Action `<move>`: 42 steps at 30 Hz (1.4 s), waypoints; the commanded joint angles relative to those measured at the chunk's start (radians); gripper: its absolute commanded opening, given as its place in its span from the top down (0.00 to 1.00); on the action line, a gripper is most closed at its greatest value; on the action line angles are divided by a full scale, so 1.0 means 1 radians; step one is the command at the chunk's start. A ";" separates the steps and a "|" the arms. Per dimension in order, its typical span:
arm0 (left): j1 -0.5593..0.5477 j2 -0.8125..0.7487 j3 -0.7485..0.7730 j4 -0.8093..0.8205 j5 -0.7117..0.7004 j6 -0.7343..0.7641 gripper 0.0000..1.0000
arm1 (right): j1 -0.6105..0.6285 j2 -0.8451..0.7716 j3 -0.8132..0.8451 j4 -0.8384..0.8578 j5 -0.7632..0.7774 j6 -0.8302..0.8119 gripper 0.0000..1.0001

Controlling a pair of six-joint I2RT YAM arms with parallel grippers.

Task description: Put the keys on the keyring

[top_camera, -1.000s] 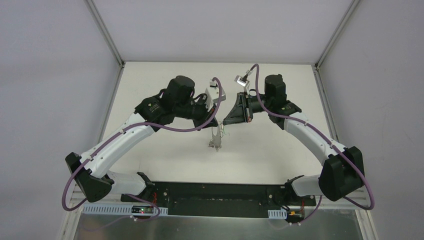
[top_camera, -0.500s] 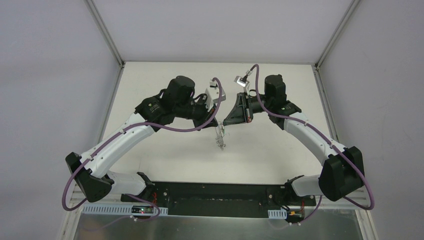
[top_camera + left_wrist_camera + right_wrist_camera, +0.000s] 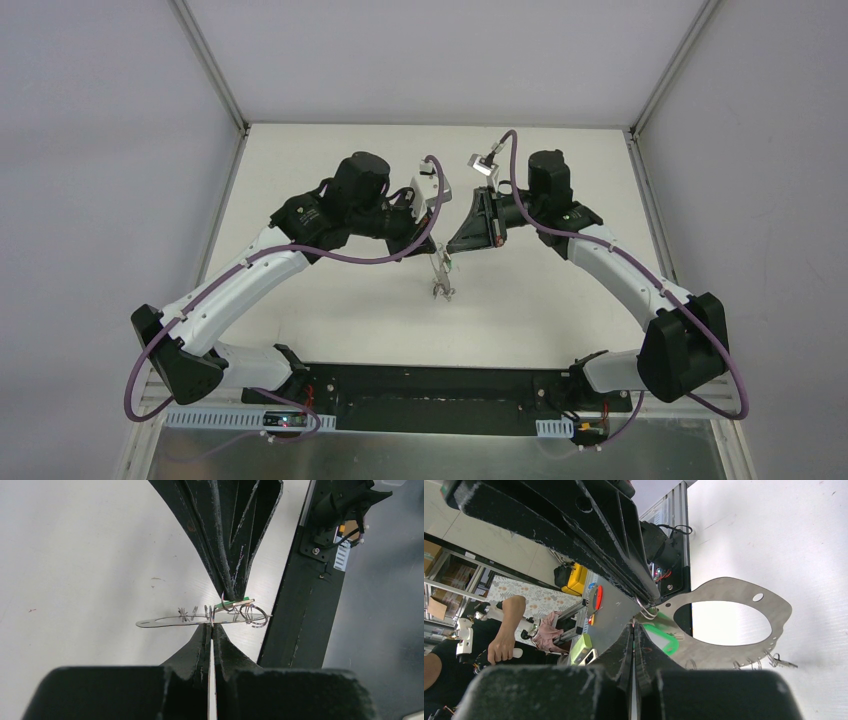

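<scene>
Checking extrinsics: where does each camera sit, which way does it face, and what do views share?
Top external: above and behind the arms, looking down on the table; both show whole, left pincer and right pincer meeting at the keyring.
Left wrist: on the left arm, facing the right pincer; own fingers at the bottom.
Right wrist: on the right arm, facing the left pincer; own fingers at the bottom.
Shared: both wrist views show the keyring and the green key.

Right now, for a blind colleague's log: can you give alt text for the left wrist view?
The left gripper, from below, pinches the flat silver keyring, seen edge-on. The right gripper, from above, holds the green-headed key close to it, beside small wire rings.
</scene>
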 commanded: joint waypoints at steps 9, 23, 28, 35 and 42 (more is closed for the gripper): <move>-0.007 -0.034 -0.007 0.043 0.046 0.001 1.00 | 0.005 0.013 0.019 0.003 -0.003 -0.027 1.00; -0.007 -0.030 -0.011 0.039 0.058 0.003 1.00 | 0.011 0.020 0.039 0.003 -0.009 -0.018 1.00; -0.008 -0.037 -0.018 0.041 0.059 0.009 1.00 | 0.012 0.025 0.040 0.000 -0.004 -0.018 1.00; -0.008 -0.048 -0.031 0.043 0.063 0.021 1.00 | 0.010 0.025 0.038 -0.002 0.003 -0.018 1.00; -0.009 -0.052 -0.039 0.044 0.075 0.032 1.00 | 0.010 0.028 0.042 -0.003 0.004 -0.012 1.00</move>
